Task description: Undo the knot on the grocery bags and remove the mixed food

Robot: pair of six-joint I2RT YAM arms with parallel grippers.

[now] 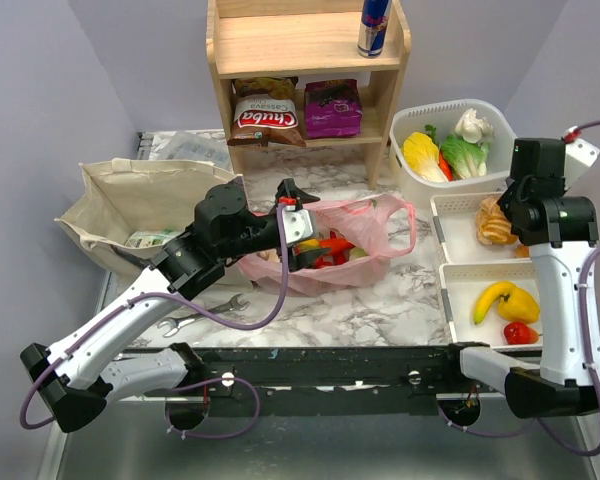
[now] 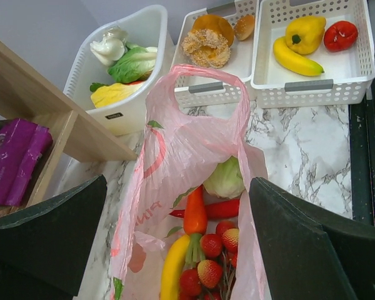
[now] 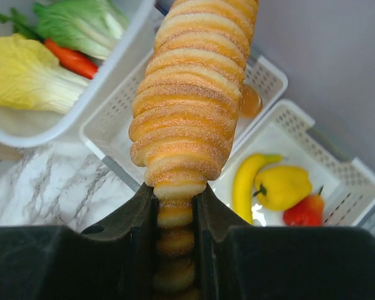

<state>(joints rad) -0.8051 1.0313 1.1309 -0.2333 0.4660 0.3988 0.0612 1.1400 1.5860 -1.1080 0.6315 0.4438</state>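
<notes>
My left claw hangs spread over the open pink bag; right claw pinches a bread roll above the tray at the table's right edge; releasing it comes next.

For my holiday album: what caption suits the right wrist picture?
Right gripper pinching a ridged sugared pastry above a white basket.

The marbled surface carries a wooden shelf at the middle of its far edge and a clear packet toward the far-left corner. A tote slumps at the left edge and a pink bag lies in the middle. A basket sits at the far-right corner. Along the right edge are a far tray and a near tray. Wrenches lie by the near edge, left of centre.
</notes>
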